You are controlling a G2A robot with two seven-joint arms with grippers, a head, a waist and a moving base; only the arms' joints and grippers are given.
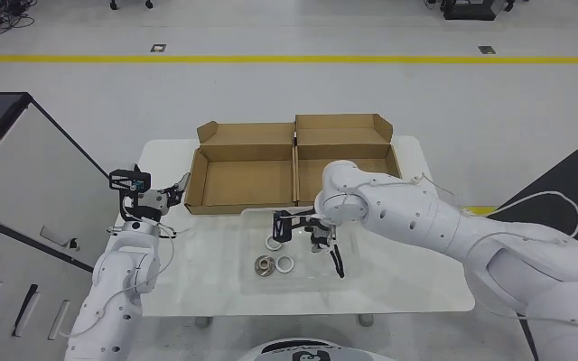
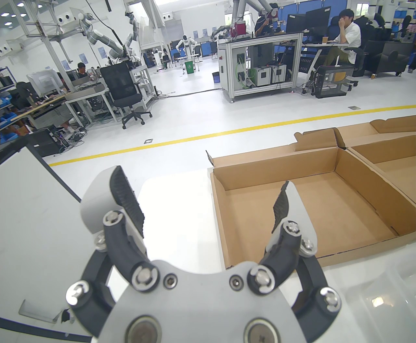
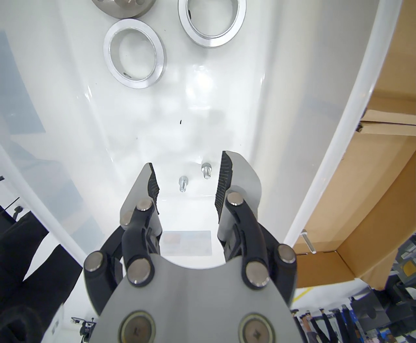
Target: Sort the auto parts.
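two small bolts (image 3: 183, 184): on floor of clear tray (image 3: 352, 110), at gap of right jaws, which stand part open, empty. light, stiff, smooth steel, apt to roll; grip across shank, likely
two rings (image 3: 134, 53), flanged hub (image 3: 122, 8): same tray, farther end
cardboard boxes (image 1: 244, 180): just beyond tray
left jaws wide, empty, well left of tray
tray label (image 3: 187, 242) unreadable

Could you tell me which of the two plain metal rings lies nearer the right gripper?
The ring beside the flanged hub; the other ring lies farther from the open right gripper and stands apart from the hub.
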